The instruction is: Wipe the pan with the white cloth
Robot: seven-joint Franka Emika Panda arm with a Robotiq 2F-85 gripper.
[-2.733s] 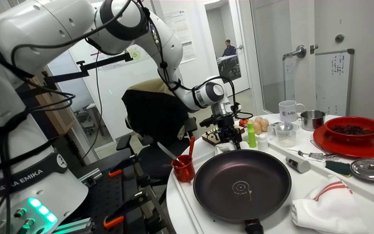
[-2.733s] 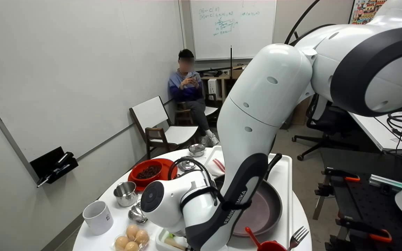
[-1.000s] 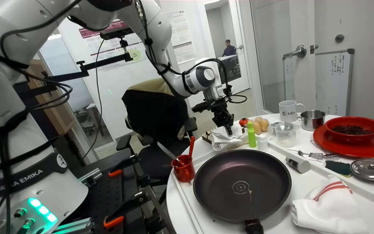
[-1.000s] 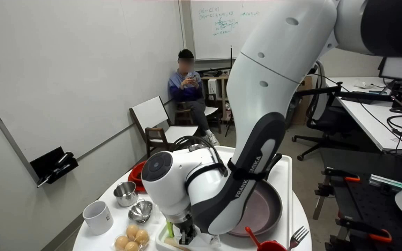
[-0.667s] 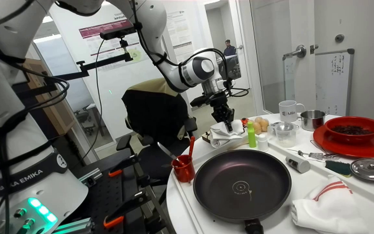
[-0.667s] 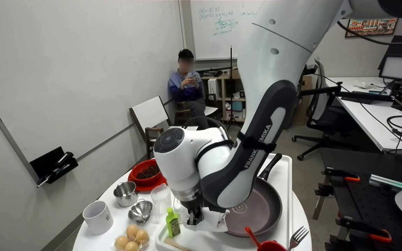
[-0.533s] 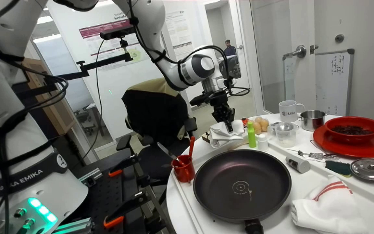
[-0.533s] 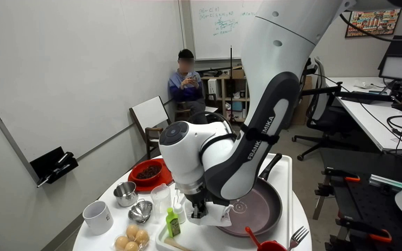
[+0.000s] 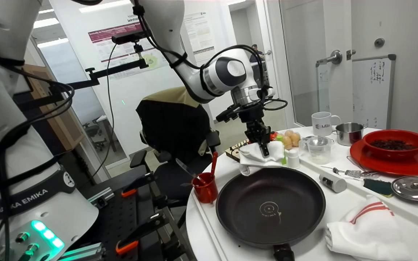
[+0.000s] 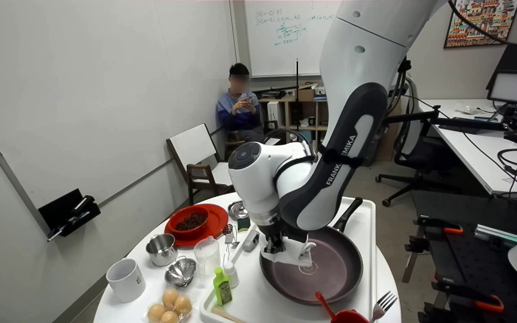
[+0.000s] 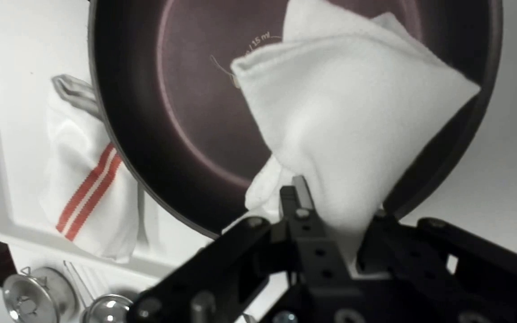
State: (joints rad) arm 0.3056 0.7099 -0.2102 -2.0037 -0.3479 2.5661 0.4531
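Since the gripper (image 11: pixel 337 208) pinches a fold of the cloth (image 11: pixel 348 107), the grab looks done — wiping is probably next. In the wrist view cloth fans out ahead of the fingertips (image 11: pixel 303 196), over the pan (image 11: pixel 200 103); can't tell if any of it touches the floor of the pan. Should handle light, limp and soft: nothing to break, firm squeeze is fine, but loose flaps won't press down by themselves. Best hold is a thick bunch near the middle, so the folds pad the fingertips; this pinch may be close to that, though how deep it bites is hidden. Pan reads smooth and rigid, so cloth should slide easily — pan itself may shift if pushed hard. Handle (image 9: pixel 284 252) sits across the pan from the gripper. Striped cloth (image 11: pixel 90 188) lies beside the pan, well apart from the fingertips; looks like a spare.
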